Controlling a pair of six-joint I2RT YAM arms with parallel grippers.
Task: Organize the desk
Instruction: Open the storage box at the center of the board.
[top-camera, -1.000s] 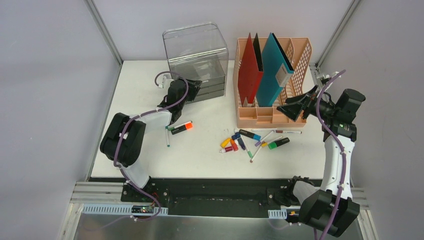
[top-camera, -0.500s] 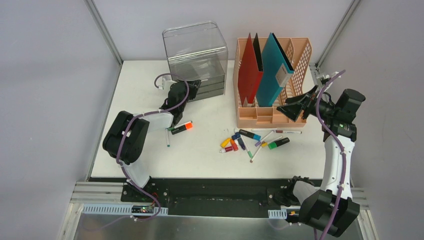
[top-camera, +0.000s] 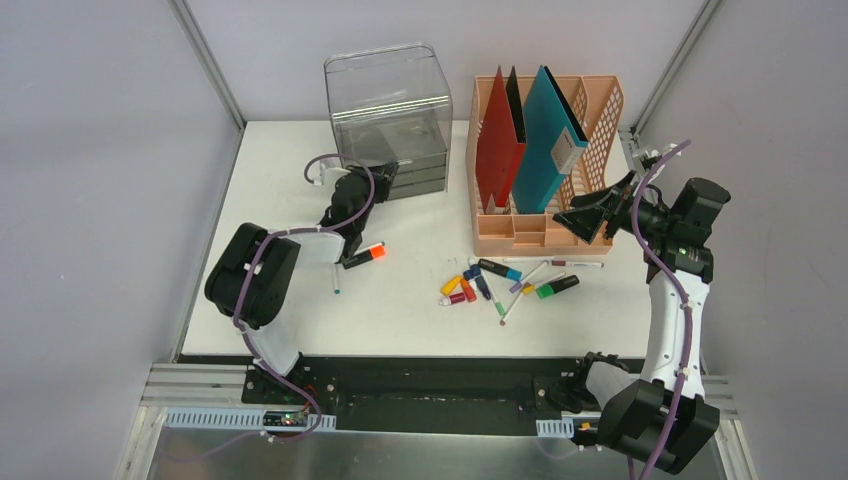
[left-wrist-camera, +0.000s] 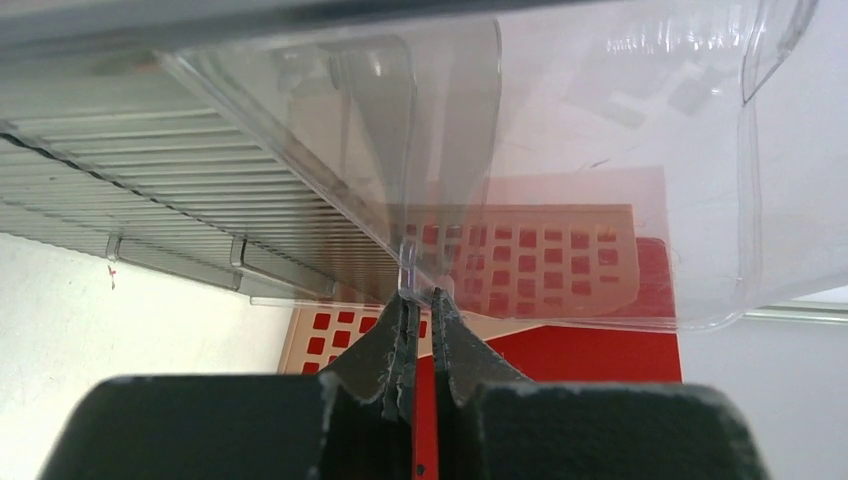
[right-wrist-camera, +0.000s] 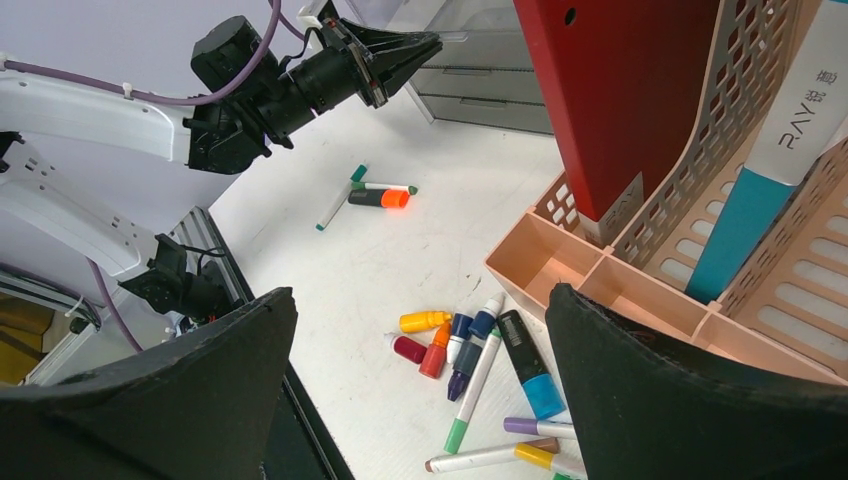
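The white desk (top-camera: 420, 320) holds a clear plastic drawer box (top-camera: 388, 95) at the back and a peach file rack (top-camera: 600, 110) beside it. My left gripper (top-camera: 385, 178) is at the box's front; in the left wrist view it (left-wrist-camera: 421, 297) is shut on a thin clear tab (left-wrist-camera: 408, 270) of the box's lid. My right gripper (top-camera: 572, 215) hangs open and empty above the rack's front trays; in its own view (right-wrist-camera: 420, 292) it looks down on loose markers and small bottles (right-wrist-camera: 470, 345). An orange highlighter (top-camera: 365, 255) lies near the left arm.
The rack holds a red folder (top-camera: 497, 140) and a teal folder (top-camera: 548, 140). Several markers and small paint bottles (top-camera: 480, 285) lie in front of the rack. A thin green pen (top-camera: 335, 275) lies left of the highlighter. Grey walls and aluminium rails edge the desk.
My left wrist has turned a little at the drawer box's front, and the box has nudged slightly left. The right arm and the markers have not moved.
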